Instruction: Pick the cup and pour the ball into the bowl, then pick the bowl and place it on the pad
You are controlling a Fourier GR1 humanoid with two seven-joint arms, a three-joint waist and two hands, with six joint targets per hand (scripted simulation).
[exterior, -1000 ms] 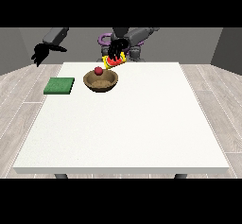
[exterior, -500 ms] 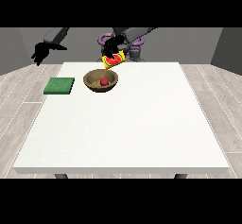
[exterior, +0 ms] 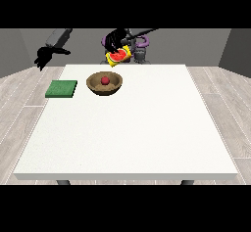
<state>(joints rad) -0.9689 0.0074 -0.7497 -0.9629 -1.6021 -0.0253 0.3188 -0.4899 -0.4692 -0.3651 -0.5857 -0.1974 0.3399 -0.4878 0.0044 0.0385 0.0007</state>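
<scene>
A brown wooden bowl (exterior: 104, 84) stands on the white table (exterior: 132, 128) near its far edge, with a red ball (exterior: 105, 80) lying in its middle. Just behind and above the bowl, the hand at the view's right (exterior: 115, 40) is curled round a yellow cup (exterior: 118, 56). The cup is tilted so that its red picture faces the camera. Left of the bowl a green pad (exterior: 62, 88) lies flat on the table. The hand at the view's left (exterior: 47, 55) hangs in the air beyond the table's far left corner, fingers relaxed, holding nothing.
The robot's body (exterior: 139, 50) stands behind the table's far edge. Grey walls and a wooden floor surround the table.
The ball has moved from the bowl's far left rim to its middle. The tilted cup has risen a little in the hand. The hand at the view's left has barely moved.
</scene>
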